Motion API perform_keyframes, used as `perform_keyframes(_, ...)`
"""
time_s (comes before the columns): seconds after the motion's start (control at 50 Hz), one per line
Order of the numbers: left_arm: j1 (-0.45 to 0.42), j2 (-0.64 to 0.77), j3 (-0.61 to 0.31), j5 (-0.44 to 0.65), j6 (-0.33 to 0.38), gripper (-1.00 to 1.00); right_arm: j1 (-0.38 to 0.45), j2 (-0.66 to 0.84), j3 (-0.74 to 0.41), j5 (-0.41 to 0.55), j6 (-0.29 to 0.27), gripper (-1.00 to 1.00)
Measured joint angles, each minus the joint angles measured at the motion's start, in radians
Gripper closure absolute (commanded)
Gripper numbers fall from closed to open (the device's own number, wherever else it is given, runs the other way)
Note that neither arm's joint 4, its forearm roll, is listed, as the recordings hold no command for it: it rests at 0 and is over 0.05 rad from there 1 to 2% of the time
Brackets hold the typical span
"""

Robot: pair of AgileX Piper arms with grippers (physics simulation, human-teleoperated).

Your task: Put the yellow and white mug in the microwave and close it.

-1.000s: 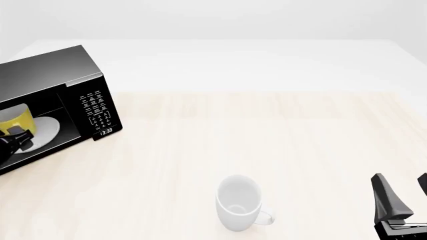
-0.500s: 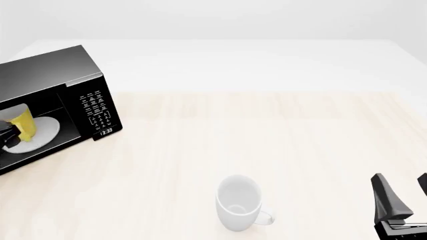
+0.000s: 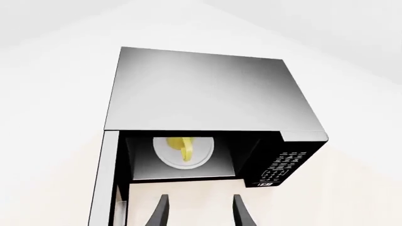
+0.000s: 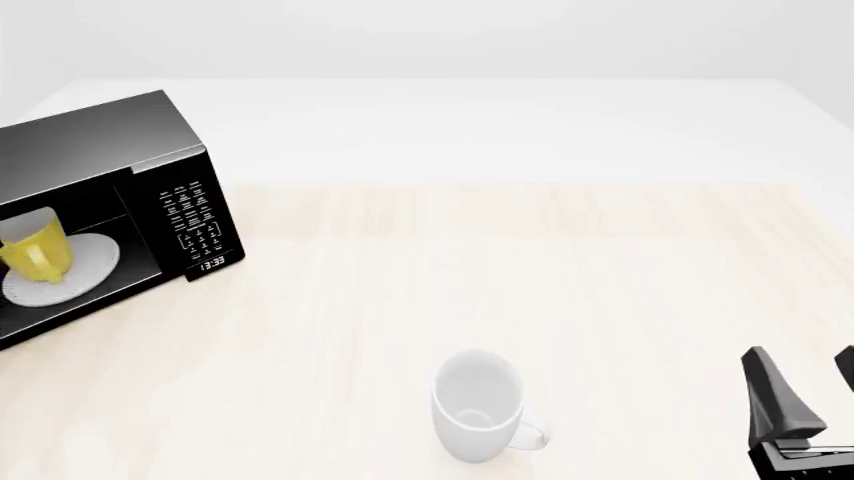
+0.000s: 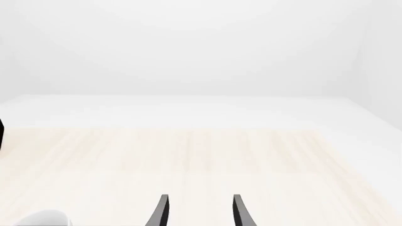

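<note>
Sitting inside microwave — yellow mug

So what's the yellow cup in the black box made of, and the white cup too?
It's a simulator render, so this is only a guess. The yellow and white mug looks like smooth glazed ceramic: even colour, soft shading. The white mug looks the same, plain and faintly shiny. The microwave looks like dark brushed metal with a soft sheen on top.

microwave left side cut by frame edge, front view | right gripper partly cropped at corner | door runs off frame, left wrist view | keypad labels unreadable
</note>
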Motion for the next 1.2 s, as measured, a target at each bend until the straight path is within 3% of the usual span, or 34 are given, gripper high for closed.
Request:
perform_keyframes(0.58,0.053,-0.18,-0.195,0.283,0.025,-1.0,0.0,0.001,0.0,0.0,0.0,-1.0)
perform_keyframes(0.98,0.106,-0.205,-0.258,0.351,0.005,-1.0,0.001,0.002,0.0,-0.001,0.0,-1.0)
perform_keyframes(1.2,0.184,-0.202,-0.276,0.36,-0.01,-1.0,0.001,0.002,0.0,-0.001,0.0,-1.0)
